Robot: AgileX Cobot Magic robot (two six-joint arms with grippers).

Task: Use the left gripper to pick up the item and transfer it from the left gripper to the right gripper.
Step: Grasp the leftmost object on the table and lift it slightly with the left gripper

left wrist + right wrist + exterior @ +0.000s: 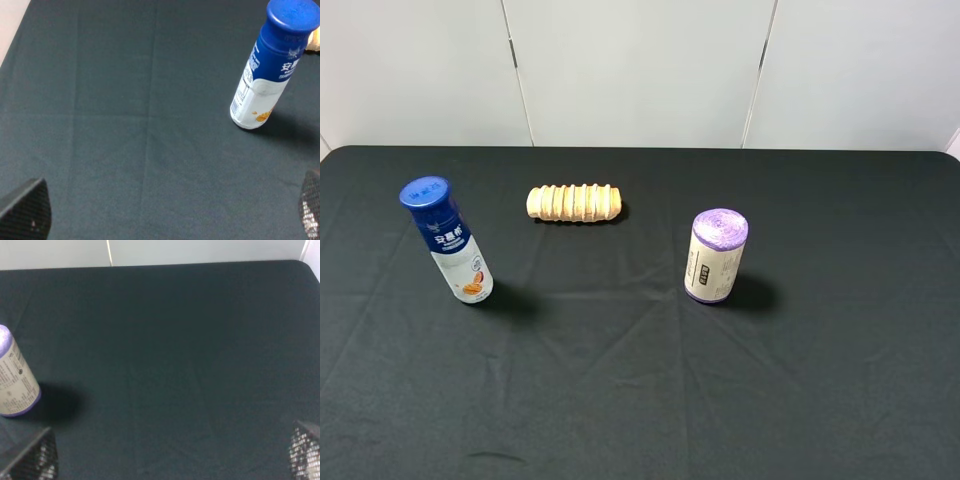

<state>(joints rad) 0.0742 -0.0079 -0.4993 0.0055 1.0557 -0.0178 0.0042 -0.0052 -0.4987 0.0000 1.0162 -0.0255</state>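
Left gripper (169, 202): fingers (27, 212) spread wide, nothing between them.
Right gripper (170, 452): fingers (35, 457) spread wide, holding nothing.
Item (448, 240): upright on the black cloth (640, 400), ahead of the left fingers, off to one finger's side, touching neither.
Cream roll (717, 255): upright, ahead of the right fingers, off to one side, apart.
Bread log (574, 202): lying flat, beyond both upright things.

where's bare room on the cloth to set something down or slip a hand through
The near strip of cloth in front of all three things is bare. So is the stretch right of the roll to the cloth's edge, and the middle between bottle and roll. Tightest is the gap between bottle and log.
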